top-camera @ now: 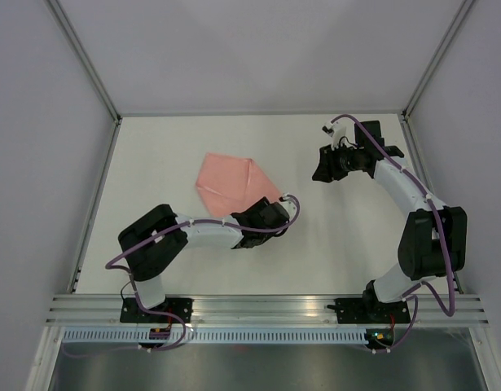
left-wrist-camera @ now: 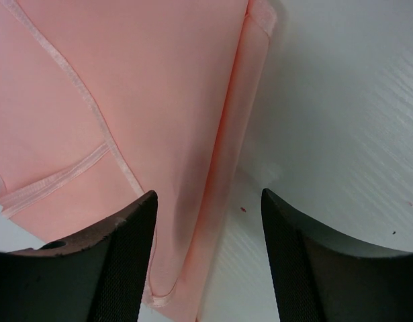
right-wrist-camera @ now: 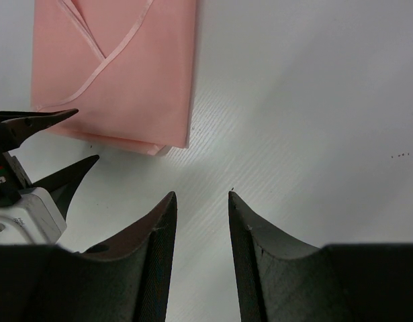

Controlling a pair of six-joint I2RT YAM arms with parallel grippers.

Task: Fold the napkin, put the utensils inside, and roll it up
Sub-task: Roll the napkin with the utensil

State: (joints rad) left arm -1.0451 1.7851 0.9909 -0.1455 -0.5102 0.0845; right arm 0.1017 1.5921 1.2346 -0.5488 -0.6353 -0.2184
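Note:
The salmon-pink napkin (top-camera: 232,183) lies folded on the white table, its hemmed edges crossing on top (right-wrist-camera: 112,67). My left gripper (top-camera: 254,210) hovers at the napkin's near right corner, open. In the left wrist view the left gripper (left-wrist-camera: 206,198) straddles the folded edge of the napkin (left-wrist-camera: 159,100), with cloth under the left finger (left-wrist-camera: 119,255) and bare table by the right one. My right gripper (top-camera: 322,167) is open over bare table to the right of the napkin, with nothing between its fingers (right-wrist-camera: 156,248). The utensils are out of view.
In the right wrist view the left gripper's dark fingertips (right-wrist-camera: 52,147) show at the left edge, below the napkin. Metal frame posts and grey walls border the table (top-camera: 348,244) at the back and sides.

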